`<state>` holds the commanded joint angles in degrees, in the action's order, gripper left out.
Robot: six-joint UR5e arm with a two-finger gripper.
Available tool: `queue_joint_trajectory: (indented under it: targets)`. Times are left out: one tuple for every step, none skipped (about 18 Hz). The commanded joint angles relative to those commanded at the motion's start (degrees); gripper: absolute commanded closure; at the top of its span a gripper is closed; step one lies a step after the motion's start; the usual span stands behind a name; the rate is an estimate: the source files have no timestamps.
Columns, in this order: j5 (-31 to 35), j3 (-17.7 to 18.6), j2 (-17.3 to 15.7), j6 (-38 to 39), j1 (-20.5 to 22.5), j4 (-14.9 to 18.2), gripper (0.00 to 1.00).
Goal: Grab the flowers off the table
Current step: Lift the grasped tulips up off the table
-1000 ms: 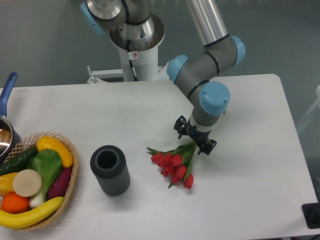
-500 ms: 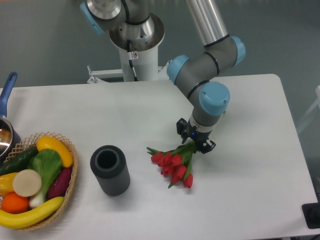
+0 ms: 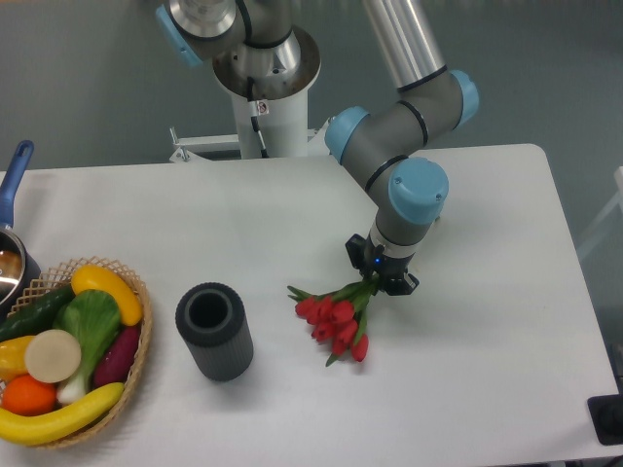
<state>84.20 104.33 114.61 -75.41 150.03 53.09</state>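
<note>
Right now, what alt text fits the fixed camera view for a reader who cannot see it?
A robot arm's gripper is closed on the stems of the flowers, red tulips lying on the white table. To the left stand a dark ribbed cylinder and a wicker basket of produce.

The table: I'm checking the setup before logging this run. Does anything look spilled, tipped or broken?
Nothing stands out. The flowers lie flat on the table, stems in the gripper. The dark cylinder stands upright, and the basket holds its produce.
</note>
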Motion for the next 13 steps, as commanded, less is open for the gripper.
queue_joint_trajectory:
  targets:
    - [0.09,0.00,0.00,0.00,0.00,0.00,0.79]
    - [0.00,0.00,-0.09,0.00,0.00,0.00,0.79]
    - [0.09,0.00,-0.26,-0.09,0.09,0.00,0.79]
    - [0.00,0.00,-0.61,-0.26,0.17,-0.09,0.79]
    - [-0.09,-0.17,-0.88,-0.26,0.35,0.09,0.79]
    - [-0.26,-0.70,-1.49,-0.18,0.35,0.17,0.79]
    - [-0.61,-0.70,-2.97,-0.18,0.44,0.35,0.79]
    - [-0.88,-0.70,-4.47,-0.18,0.61,0.35,0.79]
    - [-2.01,-0.70,-5.09,-0.09,0.79,0.26,0.79]
    - [-3.94,-0.79,-5.62,-0.09,0.88,0.26,0.79]
    - [-6.39,-1.14,-6.76,0.09,1.05,0.26,0.79]
    - [-9.11,-1.14,-8.16,0.52,1.66,0.18,0.79]
    - [-12.19,-1.32,-9.65,1.31,2.28,0.18,0.79]
